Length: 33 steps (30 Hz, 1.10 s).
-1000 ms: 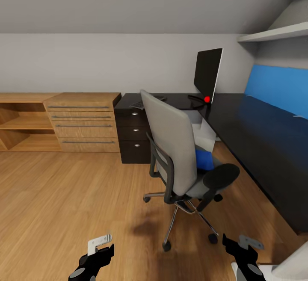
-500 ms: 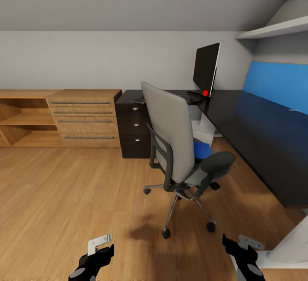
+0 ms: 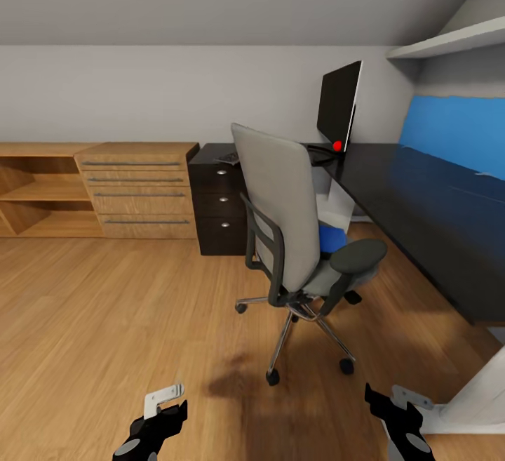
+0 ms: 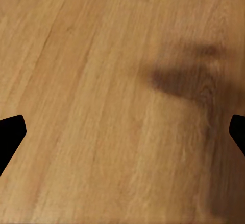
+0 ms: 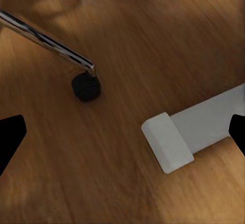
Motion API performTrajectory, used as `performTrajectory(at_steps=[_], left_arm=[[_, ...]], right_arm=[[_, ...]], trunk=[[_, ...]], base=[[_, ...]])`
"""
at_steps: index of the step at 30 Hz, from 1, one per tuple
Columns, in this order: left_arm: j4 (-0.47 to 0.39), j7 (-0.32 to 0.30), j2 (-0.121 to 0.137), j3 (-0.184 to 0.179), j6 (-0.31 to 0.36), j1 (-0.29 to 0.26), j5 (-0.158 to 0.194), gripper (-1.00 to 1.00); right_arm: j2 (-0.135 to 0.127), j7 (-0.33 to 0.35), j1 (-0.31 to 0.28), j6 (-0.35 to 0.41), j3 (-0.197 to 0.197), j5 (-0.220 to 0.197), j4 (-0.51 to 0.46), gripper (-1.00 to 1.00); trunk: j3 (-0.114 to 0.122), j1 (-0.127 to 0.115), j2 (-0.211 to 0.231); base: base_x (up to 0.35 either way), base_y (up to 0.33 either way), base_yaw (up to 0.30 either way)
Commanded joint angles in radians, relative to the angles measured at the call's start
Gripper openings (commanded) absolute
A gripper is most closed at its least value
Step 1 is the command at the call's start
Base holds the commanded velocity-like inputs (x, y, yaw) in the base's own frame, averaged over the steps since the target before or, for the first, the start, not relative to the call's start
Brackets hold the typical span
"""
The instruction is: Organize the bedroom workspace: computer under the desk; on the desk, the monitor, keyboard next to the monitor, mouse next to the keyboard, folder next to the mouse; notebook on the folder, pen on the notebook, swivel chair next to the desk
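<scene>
The grey swivel chair (image 3: 277, 201) stands on the wood floor ahead of me, its back turned my way. The blue folder (image 3: 332, 238) lies on its seat, mostly hidden by the backrest. Behind it runs the black desk (image 3: 414, 198), with the monitor (image 3: 339, 104) upright on the far corner. The keyboard's edge (image 3: 227, 160) shows on the top above the drawers. The light grey computer (image 3: 338, 203) stands under the desk. My left gripper (image 3: 168, 415) (image 4: 122, 132) and right gripper (image 3: 382, 405) (image 5: 122, 132) hang low over the floor, both open and holding nothing.
A light-wood dresser (image 3: 137, 191) and open shelves line the back wall at left. Black desk drawers (image 3: 221, 203) sit beside the dresser. A white desk foot (image 5: 194, 127) lies on the floor near my right gripper, close to a chair castor (image 5: 86, 87). A wall shelf (image 3: 449, 43) hangs above the desk.
The whole picture has shifted as the camera moved: chair and desk sit slightly higher in the frame. Both grippers hold the same spots, still open.
</scene>
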Motion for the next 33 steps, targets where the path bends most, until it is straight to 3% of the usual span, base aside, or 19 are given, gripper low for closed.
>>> performTrajectory(at_steps=[1, 7, 20, 33], left_arm=[[-0.001, 0.004, -0.001, 0.001, 0.004, 0.000, 0.011, 1.00], [-0.001, -0.005, -0.001, 0.000, 0.004, 0.000, 0.011, 1.00], [0.002, -0.007, 0.001, 0.002, 0.004, 0.000, 0.009, 1.00], [0.005, -0.006, 0.001, 0.002, 0.004, 0.000, 0.007, 1.00]], right_arm=[[0.000, -0.001, -0.001, -0.009, 0.002, -0.010, 0.001, 1.00], [0.000, -0.001, -0.001, -0.063, 0.002, -0.006, 0.001, 1.00], [0.001, -0.002, -0.001, -0.081, 0.002, -0.004, 0.002, 1.00], [0.001, -0.002, -0.001, -0.082, 0.002, -0.004, 0.003, 1.00]], trunk=[[-0.001, 0.000, -0.001], [-0.001, 0.000, -0.001], [-0.001, 0.000, -0.001], [-0.001, 0.000, -0.001]], base=[[0.000, 0.000, 0.000], [0.000, 0.000, 0.000], [-0.009, 0.000, 0.000], [-0.258, 0.000, 0.000]])
